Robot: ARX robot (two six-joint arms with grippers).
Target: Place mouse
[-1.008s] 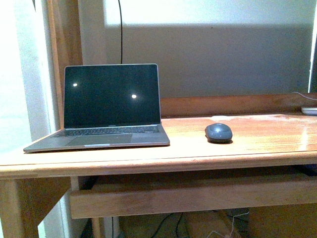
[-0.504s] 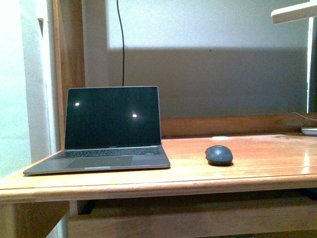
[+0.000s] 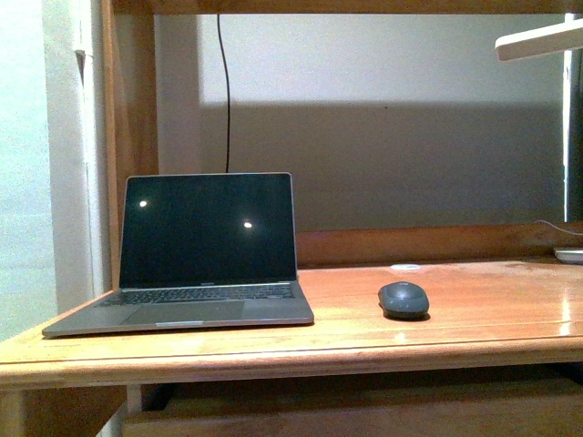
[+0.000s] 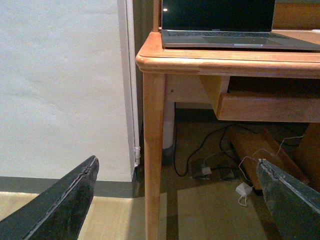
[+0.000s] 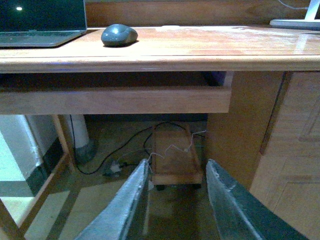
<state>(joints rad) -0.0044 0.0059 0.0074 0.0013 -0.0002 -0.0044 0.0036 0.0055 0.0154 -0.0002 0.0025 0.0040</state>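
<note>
The dark grey mouse [image 3: 404,299] rests on the wooden desk [image 3: 346,341], to the right of the open laptop [image 3: 205,250]. It also shows in the right wrist view, where the mouse [image 5: 119,35] sits on the desktop well above my right gripper [image 5: 176,170]. That gripper is open and empty, hanging below the desk over the floor. My left gripper [image 4: 177,167] is open wide and empty, low beside the desk's left leg [image 4: 153,150]. Neither arm appears in the front view.
A small flat white disc [image 3: 405,267] lies behind the mouse. A white lamp arm [image 3: 539,40] and its base [image 3: 570,255] stand at the far right. Under the desk are a drawer front [image 5: 115,100], cables and a wooden box [image 5: 175,157].
The front view has risen: the desk, laptop and mouse sit lower in the frame, and the lamp arm has come into sight at top right. The mouse has not shifted on the desk.
</note>
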